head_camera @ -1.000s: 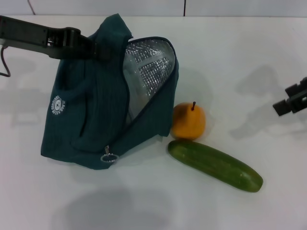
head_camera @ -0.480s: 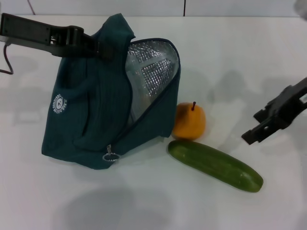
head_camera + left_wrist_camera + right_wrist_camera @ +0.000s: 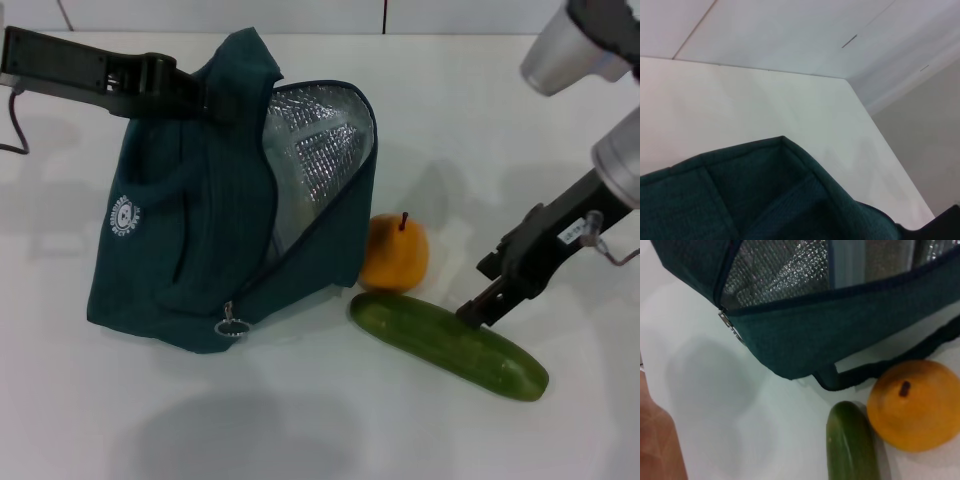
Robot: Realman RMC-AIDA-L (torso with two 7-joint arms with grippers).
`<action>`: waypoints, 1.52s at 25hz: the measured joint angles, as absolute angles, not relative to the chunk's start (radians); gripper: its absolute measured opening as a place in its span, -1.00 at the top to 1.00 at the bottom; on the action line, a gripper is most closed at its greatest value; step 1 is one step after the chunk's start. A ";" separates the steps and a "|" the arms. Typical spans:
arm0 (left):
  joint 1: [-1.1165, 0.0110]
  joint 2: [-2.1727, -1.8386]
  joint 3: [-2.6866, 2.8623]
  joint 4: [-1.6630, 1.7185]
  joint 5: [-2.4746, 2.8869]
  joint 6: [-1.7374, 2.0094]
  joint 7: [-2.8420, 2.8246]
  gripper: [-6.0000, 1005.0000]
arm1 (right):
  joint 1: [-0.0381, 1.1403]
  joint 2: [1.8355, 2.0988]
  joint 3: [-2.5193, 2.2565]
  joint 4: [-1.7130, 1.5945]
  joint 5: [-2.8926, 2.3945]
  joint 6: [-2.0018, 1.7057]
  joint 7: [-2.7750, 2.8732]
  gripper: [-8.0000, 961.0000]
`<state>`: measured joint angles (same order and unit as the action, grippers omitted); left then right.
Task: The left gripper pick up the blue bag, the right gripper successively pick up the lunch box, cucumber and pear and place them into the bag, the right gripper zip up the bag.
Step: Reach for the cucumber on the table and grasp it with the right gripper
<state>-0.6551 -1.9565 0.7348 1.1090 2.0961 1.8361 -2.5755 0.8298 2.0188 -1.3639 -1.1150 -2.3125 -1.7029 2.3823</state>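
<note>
Dark teal-green fabric bag stands on the white table, its mouth open on silver foil lining. From the head view I see my left gripper clenched on its top. My right gripper is at the long green cucumber, grip indeterminate. Right wrist view: a pale panel inside the bag; the orange-yellow pear touches the cucumber.
</note>
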 joint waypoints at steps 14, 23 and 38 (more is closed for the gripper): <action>-0.659 -1.957 0.735 1.107 2.096 1.836 -2.576 0.90 | 0.837 2.024 -1.551 -1.012 -2.246 -1.532 2.373 -0.62; -0.666 -1.957 0.740 1.107 2.095 1.836 -2.579 0.90 | 0.837 2.026 -1.646 -0.977 -2.222 -1.457 2.373 -0.63; -0.670 -1.959 0.746 1.113 2.096 1.836 -2.582 0.90 | 0.837 2.025 -1.681 -0.973 -2.229 -1.428 2.371 -0.59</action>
